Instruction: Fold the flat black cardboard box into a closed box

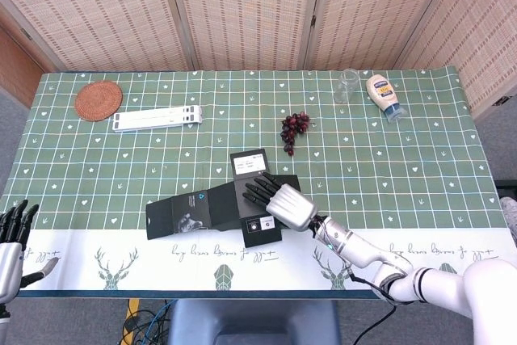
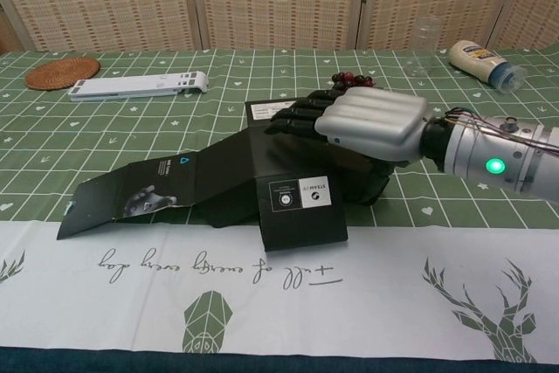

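- Left hand [image 1: 12, 240]: sitting at the near left table edge, well apart from the work, fingers spread and holding nothing.
- Woven coaster [image 1: 98, 100]: round, ribbed rattan, lying at the far left corner.
- White folding stand [image 1: 157, 119]: long, flat, hard plastic, lying just beside the coaster.
- Black cardboard box [image 2: 218, 185]: lying partly unfolded near the front middle of the table on the green checked tablecloth [image 1: 404, 167]; a long printed flap is trailing left, the middle panel is arching up off the cloth, and a white-labelled flap is pointing toward the near edge. Judged light, thin and stiff along its panels, bending only at the creases (likely to skate on the cloth if pushed from one side). Matte finish, fair grip. Best taken by the flap edges, with the middle panel pinned.
- Right hand [image 2: 371, 124]: lying palm down over the raised middle panel, dark fingers [image 2: 293, 118] reaching out flat across it, clasping nothing; whether it is pressing or only hovering, cannot tell.
- Grapes [image 1: 294, 128]: dark soft cluster, beyond the box.
- Clear glass [image 1: 348, 85]: upright, fragile.
- Squeeze bottle [image 1: 384, 96]: cream plastic, lying on its side.
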You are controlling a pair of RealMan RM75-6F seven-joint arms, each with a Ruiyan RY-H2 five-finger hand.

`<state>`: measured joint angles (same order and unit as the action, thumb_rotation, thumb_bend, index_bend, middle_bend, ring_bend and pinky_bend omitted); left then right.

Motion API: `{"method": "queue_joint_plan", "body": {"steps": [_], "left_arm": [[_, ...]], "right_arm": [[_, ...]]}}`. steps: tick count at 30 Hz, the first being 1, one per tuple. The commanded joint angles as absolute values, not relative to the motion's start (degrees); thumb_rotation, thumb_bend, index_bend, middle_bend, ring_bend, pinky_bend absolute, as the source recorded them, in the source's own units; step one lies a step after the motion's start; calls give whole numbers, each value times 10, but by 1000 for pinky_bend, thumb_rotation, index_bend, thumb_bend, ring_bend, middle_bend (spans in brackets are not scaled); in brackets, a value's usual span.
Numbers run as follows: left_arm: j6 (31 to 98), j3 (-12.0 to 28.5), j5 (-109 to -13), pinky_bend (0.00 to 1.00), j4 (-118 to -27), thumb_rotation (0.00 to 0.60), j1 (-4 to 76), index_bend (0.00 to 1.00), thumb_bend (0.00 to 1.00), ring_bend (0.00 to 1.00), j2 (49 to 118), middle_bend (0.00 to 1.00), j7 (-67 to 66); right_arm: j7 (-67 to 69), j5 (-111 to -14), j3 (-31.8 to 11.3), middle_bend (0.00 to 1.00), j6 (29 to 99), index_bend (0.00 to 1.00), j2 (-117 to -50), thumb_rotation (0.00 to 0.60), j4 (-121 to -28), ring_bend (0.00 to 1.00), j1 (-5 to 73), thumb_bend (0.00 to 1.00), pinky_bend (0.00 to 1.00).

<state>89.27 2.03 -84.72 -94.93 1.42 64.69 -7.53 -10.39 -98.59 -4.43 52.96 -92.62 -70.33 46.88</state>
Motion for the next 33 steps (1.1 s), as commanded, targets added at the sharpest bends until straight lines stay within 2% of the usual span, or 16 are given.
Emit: {"method": "queue_joint_plan", "body": {"steps": [1, 7, 11, 14, 16, 20, 26, 33], "left_arm": [[891, 20, -846, 82, -949, 600, 14, 0, 141, 0, 647, 0, -74], [888, 20, -844, 83, -950, 600, 13, 0, 141, 0, 644, 0, -71], [885, 19, -841, 82, -950, 600, 12, 0, 140, 0, 644, 0, -68], [884, 18, -841, 82, -951, 600, 11, 0, 140, 0, 642, 0, -66], [885, 18, -841, 83, -951, 600, 10, 0, 140, 0, 642, 0, -64], [883, 18, -837, 82, -953, 600, 9, 0, 141, 0, 640, 0, -63], [879, 17, -838, 82, -954, 600, 10, 0, 140, 0, 639, 0, -63], [868, 19, -837, 83, -954, 600, 17, 0, 140, 0, 641, 0, -66]], "right_arm": [[-96, -999, -37, 1, 543, 0, -945, 600, -679, 0, 478, 200, 0], [-67, -1024, -27, 15, 578, 0, -993, 600, -608, 0, 495, 274, 0], [-26, -1053, -18, 117, 625, 66, -1032, 600, -536, 1, 510, 399, 0], [11, -1075, -16, 240, 680, 224, -1066, 600, -468, 91, 522, 481, 40], [33, -1080, -17, 350, 707, 339, -1082, 600, -436, 213, 526, 524, 148], [75, -1075, -26, 476, 749, 457, -1104, 600, -395, 345, 535, 545, 271], [100, -1052, -44, 517, 772, 514, -1088, 600, -429, 391, 538, 546, 328], [105, -986, -89, 513, 757, 514, -993, 600, -607, 395, 526, 545, 348]]}}
